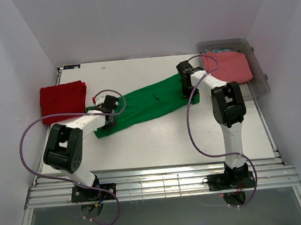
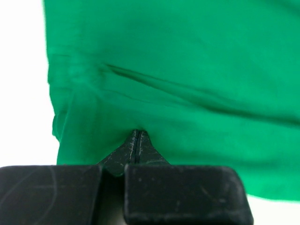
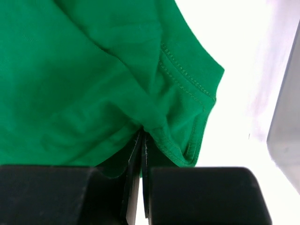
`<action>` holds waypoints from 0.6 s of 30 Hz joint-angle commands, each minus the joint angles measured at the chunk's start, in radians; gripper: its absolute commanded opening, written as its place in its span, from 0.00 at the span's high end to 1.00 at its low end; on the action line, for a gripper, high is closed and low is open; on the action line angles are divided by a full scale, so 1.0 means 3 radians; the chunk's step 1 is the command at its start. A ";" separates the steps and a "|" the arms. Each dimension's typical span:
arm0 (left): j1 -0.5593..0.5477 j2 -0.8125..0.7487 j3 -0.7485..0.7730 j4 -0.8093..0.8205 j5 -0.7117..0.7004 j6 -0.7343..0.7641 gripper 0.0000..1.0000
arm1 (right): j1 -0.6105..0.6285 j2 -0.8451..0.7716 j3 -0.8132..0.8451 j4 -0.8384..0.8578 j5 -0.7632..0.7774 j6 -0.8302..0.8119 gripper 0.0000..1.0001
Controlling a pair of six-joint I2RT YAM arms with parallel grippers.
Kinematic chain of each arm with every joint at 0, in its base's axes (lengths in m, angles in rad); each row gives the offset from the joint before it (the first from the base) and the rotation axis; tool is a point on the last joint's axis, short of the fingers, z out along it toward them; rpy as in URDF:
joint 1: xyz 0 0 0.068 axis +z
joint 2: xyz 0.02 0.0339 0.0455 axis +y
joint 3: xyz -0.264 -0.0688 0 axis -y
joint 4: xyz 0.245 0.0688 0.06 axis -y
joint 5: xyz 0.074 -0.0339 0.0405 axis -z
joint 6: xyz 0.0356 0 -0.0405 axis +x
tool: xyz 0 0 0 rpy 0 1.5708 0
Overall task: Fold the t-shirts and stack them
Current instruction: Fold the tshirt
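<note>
The green t-shirt lies as a long slanted band across the table, stretched between the two arms. The left gripper is clamped on the shirt's left end, jaws pressed together. The right gripper is closed the same way on the shirt's right end, biting just beside a double-stitched hem; I cannot tell whether that hem is a sleeve or the bottom edge. A deep red t-shirt sits folded just past the green shirt's left end. Past its right end a salmon-pink t-shirt rests in the clear plastic bin.

The green cloth looks thin, light and limp: a long crease runs across it beyond the left pinch, and any slack would likely sag and wrinkle. It should not slip much, but so small a bite could pull free under a hard tug. The best holds are probably corners and hems, where the doubled stitching gives the jaws more to grip, with both ends kept gently taut.
</note>
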 commanded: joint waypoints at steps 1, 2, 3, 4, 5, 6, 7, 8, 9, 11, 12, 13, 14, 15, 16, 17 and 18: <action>-0.0314 -0.0332 -0.0058 -0.0587 0.0303 -0.0454 1.00 | -0.0038 0.0416 0.0416 -0.0103 -0.0045 -0.0044 0.92; -0.0371 -0.0374 -0.0058 -0.0639 0.0339 -0.0506 1.00 | -0.0038 0.0468 0.0513 -0.0129 -0.0045 -0.0049 0.92; -0.0427 -0.0410 -0.0068 -0.0690 0.0364 -0.0557 1.00 | -0.0048 0.0564 0.0681 -0.0164 -0.0050 -0.0049 0.92; -0.0549 -0.0445 -0.0074 -0.0736 0.0390 -0.0608 1.00 | -0.0053 0.0616 0.0764 -0.0180 -0.0055 -0.0044 0.92; -0.0617 -0.0517 -0.0089 -0.0823 0.0436 -0.0710 1.00 | -0.0063 0.0657 0.0835 -0.0190 -0.0065 -0.0033 0.92; -0.0678 -0.0553 -0.0124 -0.0854 0.0467 -0.0752 1.00 | -0.0074 0.0733 0.0907 -0.0210 -0.0075 -0.0023 0.92; -0.0800 -0.0583 -0.0140 -0.0900 0.0502 -0.0797 1.00 | -0.0079 0.0774 0.1024 -0.0216 -0.0085 0.0002 0.92; -0.0872 -0.0634 -0.0160 -0.0920 0.0558 -0.0884 1.00 | -0.0089 0.0805 0.1086 -0.0221 -0.0091 0.0013 0.92; -0.0939 -0.0650 -0.0186 -0.0951 0.0559 -0.0930 1.00 | -0.0099 0.0881 0.1147 -0.0241 -0.0106 0.0028 0.92; -0.1158 -0.0666 -0.0196 -0.1058 0.0524 -0.1033 1.00 | -0.0114 0.0953 0.1332 -0.0262 -0.0126 0.0079 0.92; -0.1220 -0.0666 -0.0207 -0.1094 0.0518 -0.1134 1.00 | -0.0120 0.1010 0.1393 -0.0277 -0.0167 0.0105 0.92; -0.1332 -0.0661 -0.0247 -0.1135 0.0518 -0.1181 1.00 | -0.0135 0.1035 0.1485 -0.0292 -0.0183 0.0130 0.92; -0.1384 -0.0666 -0.0268 -0.1151 0.0533 -0.1222 1.00 | -0.0140 0.1051 0.1516 -0.0277 -0.0208 0.0171 0.92; -0.1435 -0.0676 -0.0293 -0.1156 0.0523 -0.1298 1.00 | -0.0145 0.1086 0.1557 -0.0272 -0.0284 0.0197 0.92; -0.1537 -0.0676 -0.0344 -0.1171 0.0508 -0.1334 1.00 | -0.0150 0.1107 0.1603 -0.0267 -0.0331 0.0217 0.92; -0.1578 -0.0671 -0.0360 -0.1181 0.0498 -0.1360 1.00 | -0.0150 0.1143 0.1704 -0.0262 -0.0422 0.0238 0.92; -0.1604 -0.0666 -0.0365 -0.1197 0.0493 -0.1381 1.00 | -0.0150 0.1158 0.1746 -0.0252 -0.0469 0.0278 0.92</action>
